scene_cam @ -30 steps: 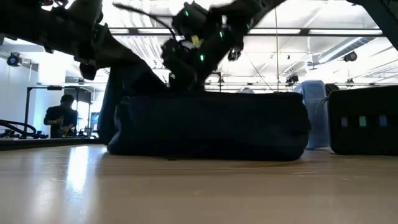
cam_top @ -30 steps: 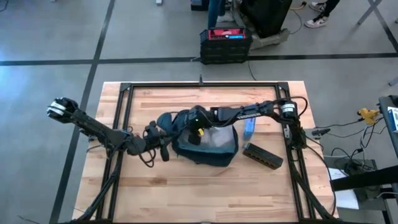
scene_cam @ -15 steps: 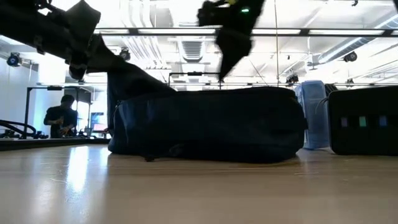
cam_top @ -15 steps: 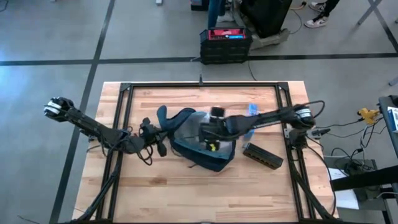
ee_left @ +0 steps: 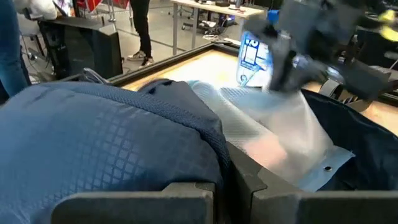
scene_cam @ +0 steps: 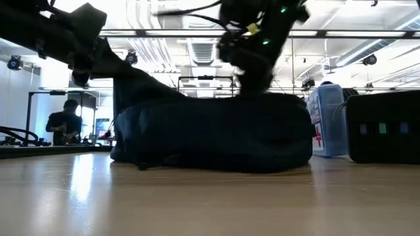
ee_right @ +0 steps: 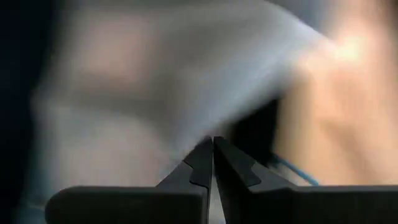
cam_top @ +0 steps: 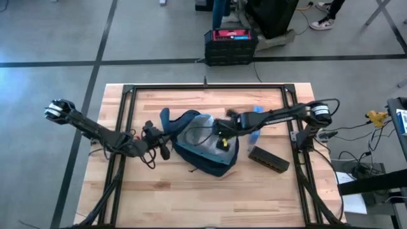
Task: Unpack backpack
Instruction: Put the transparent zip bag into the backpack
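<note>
The dark navy backpack (cam_top: 206, 156) lies on its side mid-table, its opening turned up. The backpack's pale lining (cam_top: 194, 130) shows in that opening. At the backpack's left end my left gripper (cam_top: 166, 145) is shut on the fabric (ee_left: 124, 143). My right gripper (cam_top: 220, 132) reaches in from the right, slanting down over the opening, shut at the pale lining (ee_left: 273, 134). In the low view the backpack (scene_cam: 210, 134) rests flat on the wood, with my right gripper (scene_cam: 252, 65) just above its top. My left gripper pinches the backpack's opening edge (ee_left: 219, 163) between its two fingers, coming nearly level from the table's left. The flap is raised off the bag's body while the rest of the backpack lies on the table. My right gripper is shut at the backpack's pale lining, slanting down from the right. Whether it has any of the lining is blurred.
A blue-and-white pouch (cam_top: 256, 124) stands right of the backpack, and a black box (cam_top: 268, 159) lies right and nearer. A dark frame (cam_top: 203, 88) rims the table. On the floor beyond sits a black box with a red top (cam_top: 230, 43). A person (scene_cam: 64, 124) stands far behind.
My right gripper has drawn back from deep in the backpack's left part toward the table's right edge. The backpack's pale lining shows in the opening. The backpack has shifted slightly; my left gripper has kept its hold.
</note>
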Robot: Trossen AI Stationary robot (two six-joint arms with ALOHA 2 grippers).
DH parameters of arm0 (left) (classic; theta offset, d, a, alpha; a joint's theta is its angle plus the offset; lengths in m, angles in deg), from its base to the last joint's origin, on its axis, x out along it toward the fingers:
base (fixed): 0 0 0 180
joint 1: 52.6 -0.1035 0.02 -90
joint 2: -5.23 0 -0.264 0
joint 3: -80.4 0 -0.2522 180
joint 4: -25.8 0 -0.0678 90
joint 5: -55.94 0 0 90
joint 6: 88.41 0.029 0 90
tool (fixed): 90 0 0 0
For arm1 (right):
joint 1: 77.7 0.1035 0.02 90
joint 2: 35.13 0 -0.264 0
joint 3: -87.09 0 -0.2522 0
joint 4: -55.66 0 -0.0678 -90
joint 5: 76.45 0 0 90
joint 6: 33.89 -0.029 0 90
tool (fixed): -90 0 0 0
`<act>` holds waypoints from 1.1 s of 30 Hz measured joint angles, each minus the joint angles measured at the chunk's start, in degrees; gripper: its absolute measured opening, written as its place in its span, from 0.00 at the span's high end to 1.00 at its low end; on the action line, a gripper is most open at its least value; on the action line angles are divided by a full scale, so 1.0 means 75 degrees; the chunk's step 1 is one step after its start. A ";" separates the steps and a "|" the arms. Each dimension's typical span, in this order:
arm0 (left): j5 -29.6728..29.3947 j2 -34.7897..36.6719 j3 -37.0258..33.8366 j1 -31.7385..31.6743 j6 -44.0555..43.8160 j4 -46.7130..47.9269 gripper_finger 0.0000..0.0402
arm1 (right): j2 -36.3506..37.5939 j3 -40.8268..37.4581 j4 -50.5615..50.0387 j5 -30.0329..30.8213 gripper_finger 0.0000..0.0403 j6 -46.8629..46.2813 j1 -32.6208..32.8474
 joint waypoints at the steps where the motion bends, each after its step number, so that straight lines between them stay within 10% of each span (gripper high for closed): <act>1: 0.0001 -0.0144 -0.0001 0.0000 0.0002 -0.0215 1.00 | -0.0201 0.0026 0.0531 -0.0401 1.00 0.0057 0.0016; 18: -0.0016 -0.0772 0.0850 -0.0003 0.2151 -0.1626 1.00 | -0.3000 0.1702 0.2267 -0.0553 1.00 0.0708 0.0026; 33: 0.0779 0.0327 0.4089 -0.0178 -0.0778 0.7576 0.59 | -0.2698 0.1751 0.1836 -0.0389 1.00 0.0644 0.0072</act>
